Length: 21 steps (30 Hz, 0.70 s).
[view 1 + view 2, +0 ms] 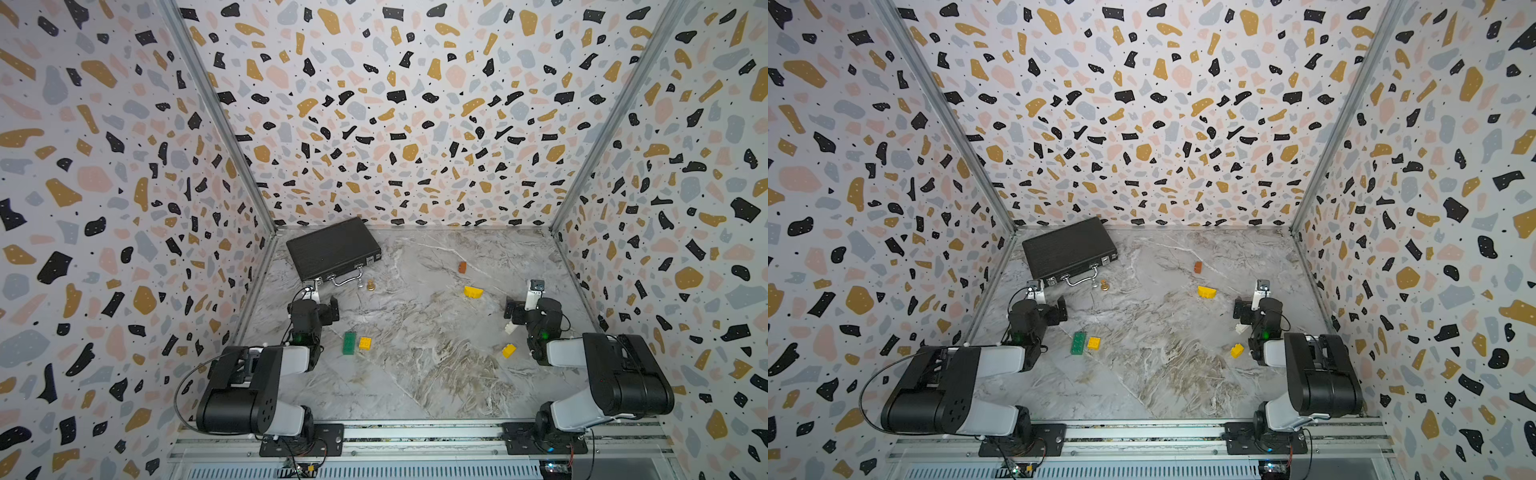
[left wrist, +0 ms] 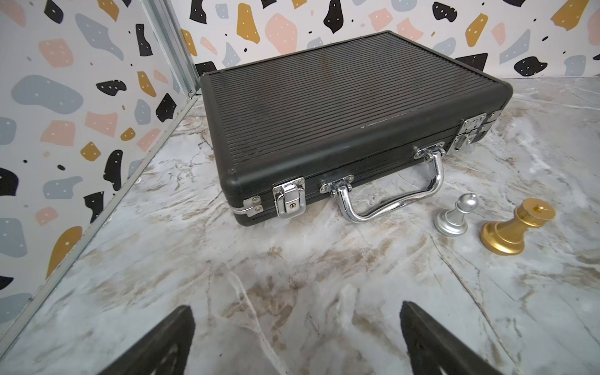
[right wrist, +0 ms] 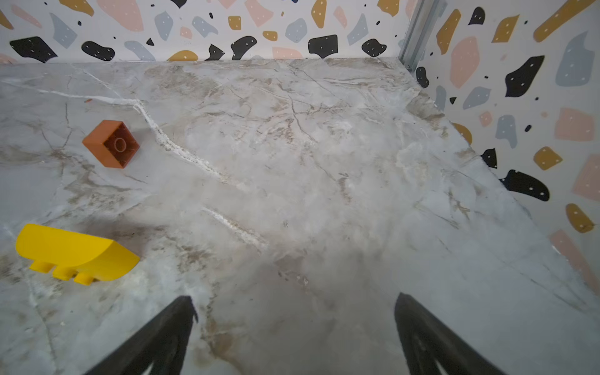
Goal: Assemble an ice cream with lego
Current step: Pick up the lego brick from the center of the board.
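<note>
The lego lies as single bricks on the marble floor, and the ice cream is out of view. A long green brick (image 1: 349, 343) and a yellow square one (image 1: 365, 343) sit side by side near my left arm. The half-round yellow brick (image 1: 473, 292) (image 3: 74, 253) and the orange-brown brick (image 1: 462, 267) (image 3: 112, 143) lie mid-right. A white brick (image 1: 510, 328) and a small yellow brick (image 1: 508, 350) rest beside my right arm. My left gripper (image 2: 296, 306) is open over bare floor, facing the case. My right gripper (image 3: 294, 296) is open and holds nothing.
A shut black case (image 2: 341, 113) with a chrome handle lies in the back left corner. A silver pawn (image 2: 454, 216) and a gold figurine (image 2: 516, 227) stand just in front of it. Patterned walls (image 1: 124, 208) close in three sides.
</note>
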Each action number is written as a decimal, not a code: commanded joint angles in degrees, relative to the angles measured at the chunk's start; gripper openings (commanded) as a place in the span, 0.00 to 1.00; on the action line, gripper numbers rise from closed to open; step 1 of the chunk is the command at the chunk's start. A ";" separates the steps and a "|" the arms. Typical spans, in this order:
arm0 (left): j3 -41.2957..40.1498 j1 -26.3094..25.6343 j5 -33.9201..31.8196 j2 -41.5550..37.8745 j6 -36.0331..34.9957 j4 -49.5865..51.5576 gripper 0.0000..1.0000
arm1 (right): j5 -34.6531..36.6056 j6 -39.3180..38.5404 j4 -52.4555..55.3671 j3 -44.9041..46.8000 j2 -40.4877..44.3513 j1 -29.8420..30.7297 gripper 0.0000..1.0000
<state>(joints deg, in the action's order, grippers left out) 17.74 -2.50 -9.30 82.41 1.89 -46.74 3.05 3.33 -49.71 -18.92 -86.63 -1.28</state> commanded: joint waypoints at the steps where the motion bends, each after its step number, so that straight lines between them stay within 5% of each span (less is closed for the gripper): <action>1: 0.89 0.22 1.11 -0.59 -0.39 -1.87 0.99 | 0.47 -0.43 -0.32 -1.56 -0.21 -0.26 1.00; 21: 0.90 0.25 1.14 -0.66 -0.48 -1.82 0.99 | -0.58 -0.80 -0.17 -1.65 -0.21 -0.19 1.00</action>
<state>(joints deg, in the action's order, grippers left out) 17.74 -2.42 -8.82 82.41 1.89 -46.74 2.76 3.11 -49.69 -18.94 -86.63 -1.28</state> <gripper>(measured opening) 0.993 0.996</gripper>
